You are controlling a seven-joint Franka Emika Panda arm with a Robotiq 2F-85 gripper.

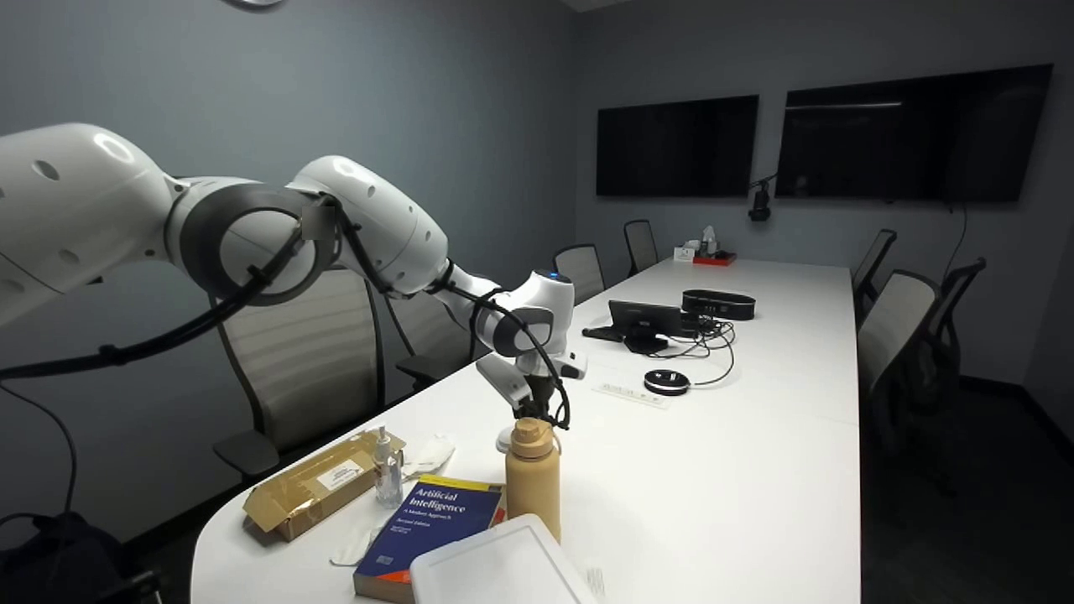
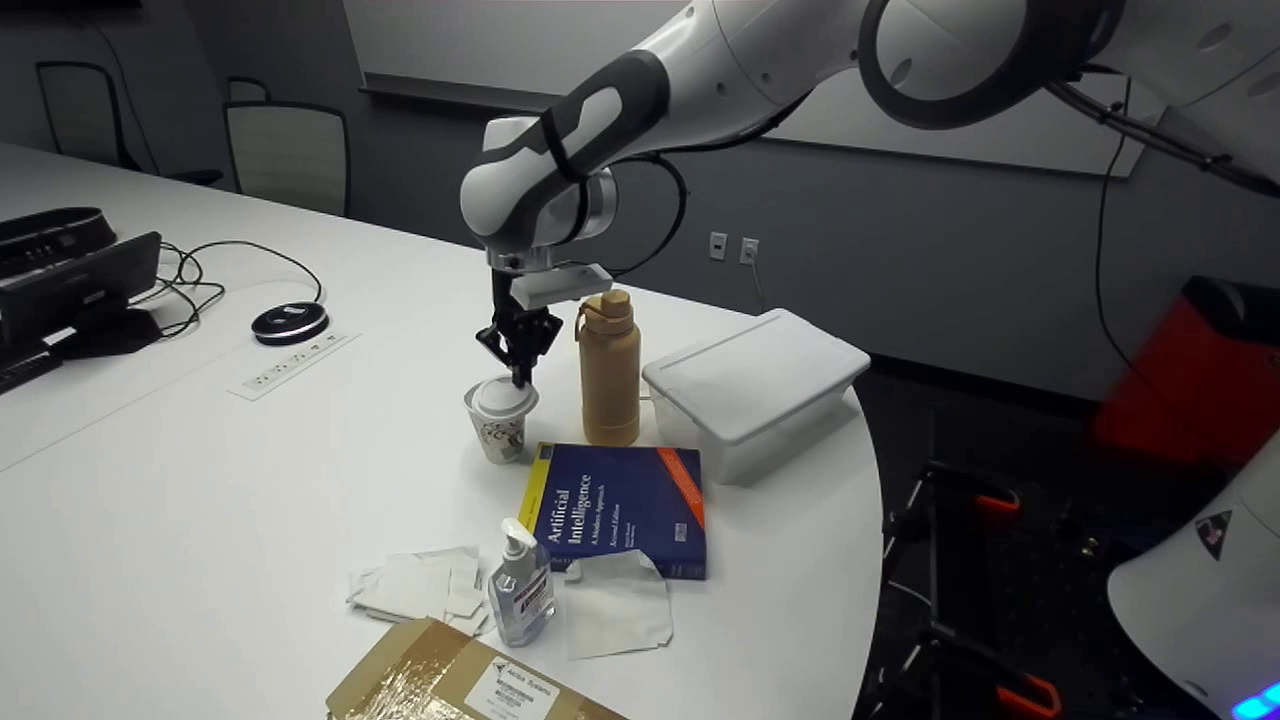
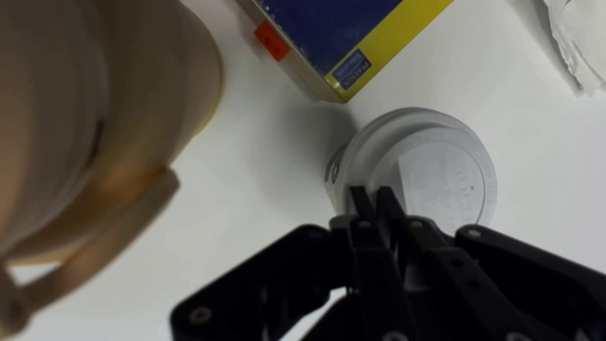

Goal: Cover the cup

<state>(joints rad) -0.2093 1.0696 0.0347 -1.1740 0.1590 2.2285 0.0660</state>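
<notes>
1. Exterior view, nearest first: toward the near edge of the table (image 1: 722, 503) sits a white lidded bin (image 1: 503, 566), just beside a thick blue book (image 1: 445, 516), "Artificial Intelligence", which lies flat.
2. Along the table's left edge in that view, close to the rounded corner, lies a cardboard box (image 1: 323, 486); next to it stands a clear pump bottle (image 1: 388, 482), with white napkins (image 1: 430, 455) on either side.
3. Past the book a tan tumbler (image 1: 533, 491) stands upright with its cap on, between the bin and the paper cup (image 2: 500, 440).
4. The paper cup stands upright just off the book's corner, nearer the table's left edge than its right; in an exterior view the tumbler hides most of it. A white lid (image 3: 440, 182) lies over its mouth; how firmly it sits, I cannot tell.
5. Above the paper cup the end effector (image 3: 372, 192) points down. In the wrist view its two fingers (image 3: 362, 206) are almost together, a narrow slit between the tips, set at the raised edge of the lid; I cannot tell whether they pinch it.
6. Farther along, between the long edges, are a round black puck (image 1: 667, 382), a black screen on a stand (image 1: 646, 319) and an oval black unit (image 1: 718, 304).
7. Beyond the far edge hang two dark wall screens (image 1: 678, 147).
</notes>
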